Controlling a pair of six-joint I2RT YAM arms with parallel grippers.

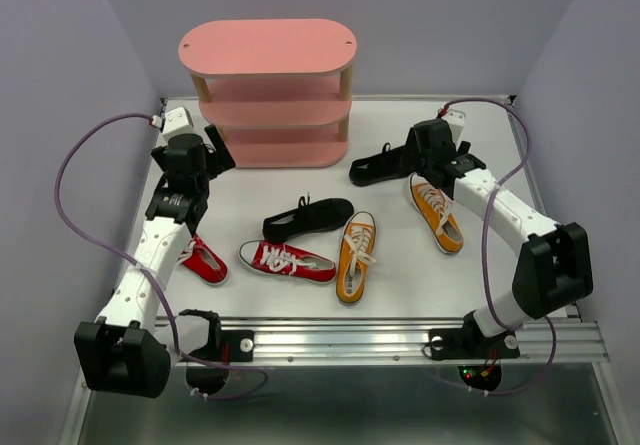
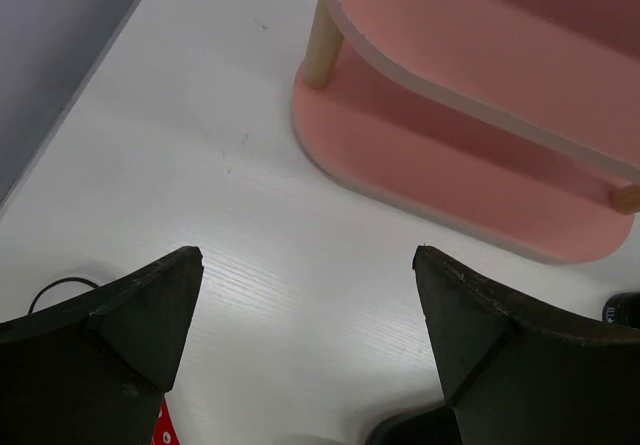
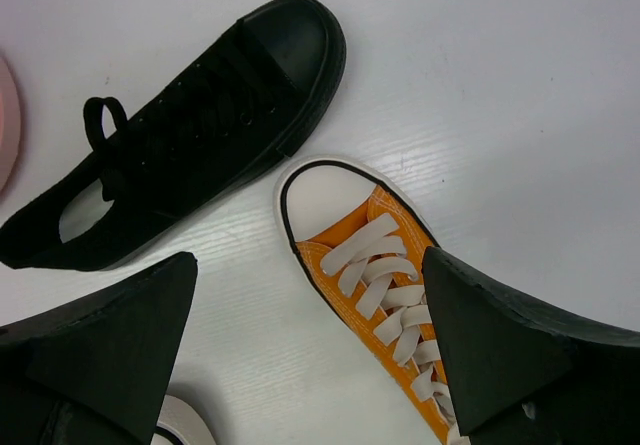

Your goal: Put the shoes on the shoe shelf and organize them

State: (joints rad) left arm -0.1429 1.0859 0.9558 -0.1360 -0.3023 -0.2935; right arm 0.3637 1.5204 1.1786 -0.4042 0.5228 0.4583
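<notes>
Left arm (image 1: pixel 150 245) extended toward shelf (image 1: pixel 268 45), fingers (image 2: pixel 130 325) spread

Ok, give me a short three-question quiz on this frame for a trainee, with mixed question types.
1. How many canvas sneakers sit on the pink three-tier oval-board shelf?
2. True or false: the left fingers are shut on a shoe.
3. Which sneaker is partly hidden by the left arm in the top view? A black, B red, C orange.
Key: 1. Zero; all six lie on the white table. 2. False; they are open, holding nothing. 3. B, the red white-laced sneaker.
</notes>
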